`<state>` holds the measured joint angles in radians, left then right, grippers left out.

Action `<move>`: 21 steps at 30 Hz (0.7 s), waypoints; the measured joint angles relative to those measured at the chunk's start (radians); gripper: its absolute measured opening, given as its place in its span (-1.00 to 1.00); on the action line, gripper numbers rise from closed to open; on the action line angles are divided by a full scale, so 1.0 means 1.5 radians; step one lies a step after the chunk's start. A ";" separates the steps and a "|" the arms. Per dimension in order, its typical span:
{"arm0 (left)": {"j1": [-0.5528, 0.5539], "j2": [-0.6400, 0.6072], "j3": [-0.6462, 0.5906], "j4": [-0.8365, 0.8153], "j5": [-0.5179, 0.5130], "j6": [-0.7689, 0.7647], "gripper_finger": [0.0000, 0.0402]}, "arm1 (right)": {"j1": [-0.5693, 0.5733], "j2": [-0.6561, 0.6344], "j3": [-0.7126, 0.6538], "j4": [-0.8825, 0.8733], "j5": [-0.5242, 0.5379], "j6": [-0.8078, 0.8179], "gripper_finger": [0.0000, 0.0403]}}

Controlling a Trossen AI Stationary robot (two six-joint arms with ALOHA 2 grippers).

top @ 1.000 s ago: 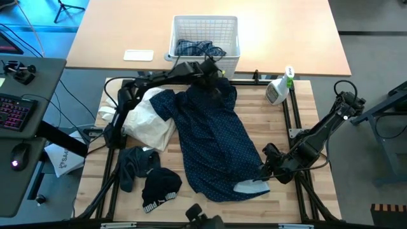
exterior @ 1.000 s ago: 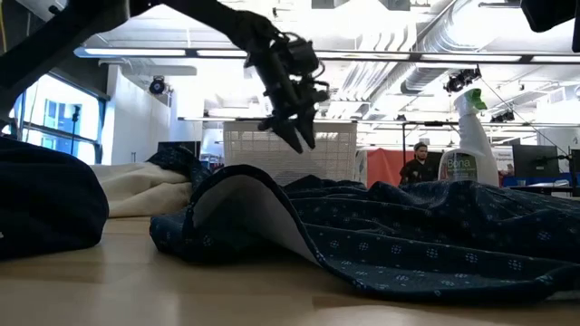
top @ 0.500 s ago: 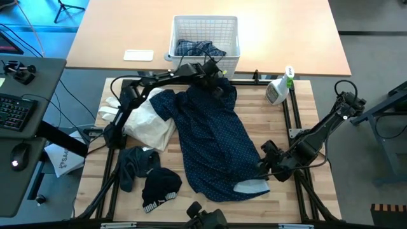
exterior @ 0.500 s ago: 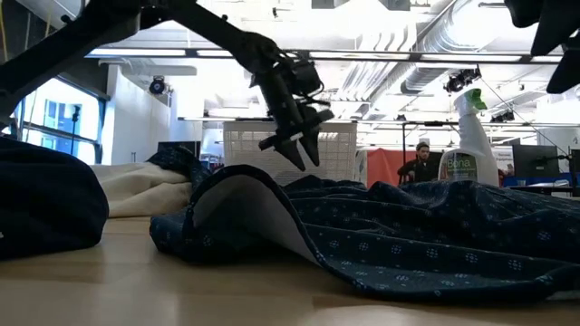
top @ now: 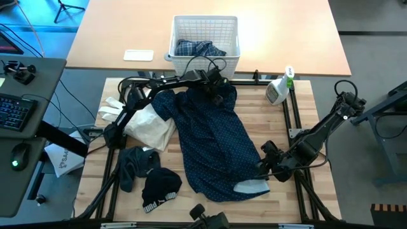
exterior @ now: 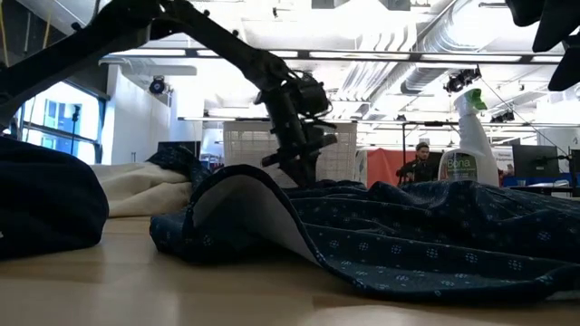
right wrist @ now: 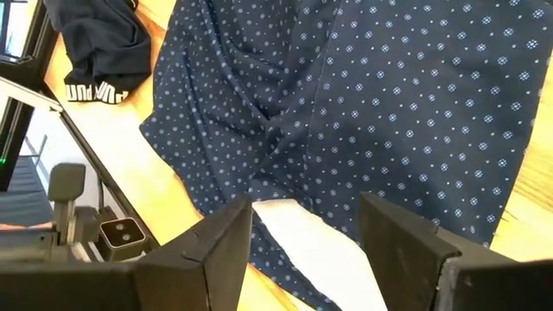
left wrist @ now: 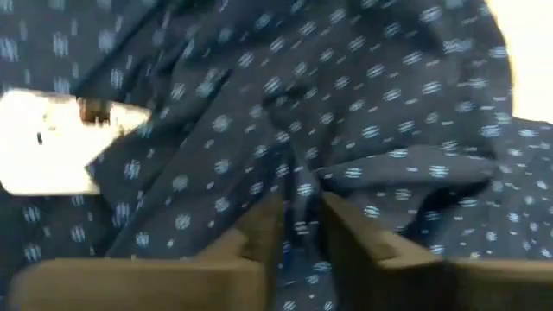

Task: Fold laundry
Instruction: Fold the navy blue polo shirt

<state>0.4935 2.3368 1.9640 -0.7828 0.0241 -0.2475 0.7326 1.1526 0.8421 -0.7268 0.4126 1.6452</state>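
The navy shirt with tiny white dots point(top: 216, 140) lies spread lengthwise on the wooden table, its near hem turned over so the pale inside point(top: 251, 186) shows. My left gripper point(top: 215, 95) is down on the shirt's far end, near a white label point(left wrist: 52, 142), shut on a ridge of cloth. My right gripper point(top: 261, 170) is open and hovers over the near right hem point(right wrist: 294, 216), touching nothing that I can see. A blue-and-white plaid shirt point(top: 198, 48) lies in the basket. Two small dark pieces point(top: 160, 187) point(top: 133, 165) rest on the table's near left. My left gripper pinches a raised fold of the navy shirt point(left wrist: 298, 216) between its two fingers point(left wrist: 259, 238), near the shirt's far end. It comes from above, pointing down point(exterior: 297, 172). The shirt still lies on the table around the hold; how many layers it has, I cannot tell.
A white lattice basket point(top: 173, 38) stands beyond the table's far edge. A spray bottle point(top: 278, 89) stands at the far right corner. A cream cloth point(top: 149, 124) lies left of the shirt. A person point(exterior: 419, 163) shows far behind in the room.
My left gripper has come down from above the shirt's far end onto the cloth, drifting slightly toward the table's right, and its spread fingers have drawn together on a fold. The shirt itself has stayed where it lay.
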 joint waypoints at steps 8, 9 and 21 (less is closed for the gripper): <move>-0.027 -0.068 0.000 0.048 -0.025 0.097 -0.99 | 0.000 0.000 0.000 0.007 0.015 0.045 0.02; -0.034 -0.086 0.000 0.066 -0.036 0.110 -0.99 | 0.000 0.000 0.000 0.005 0.021 0.045 0.02; -0.089 -0.166 0.001 0.264 -0.189 0.336 -1.00 | -0.023 0.009 0.000 0.004 0.042 0.034 0.02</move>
<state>0.3600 2.0880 1.9659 -0.3872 -0.2600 0.2562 0.6982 1.1660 0.8421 -0.7212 0.4752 1.6957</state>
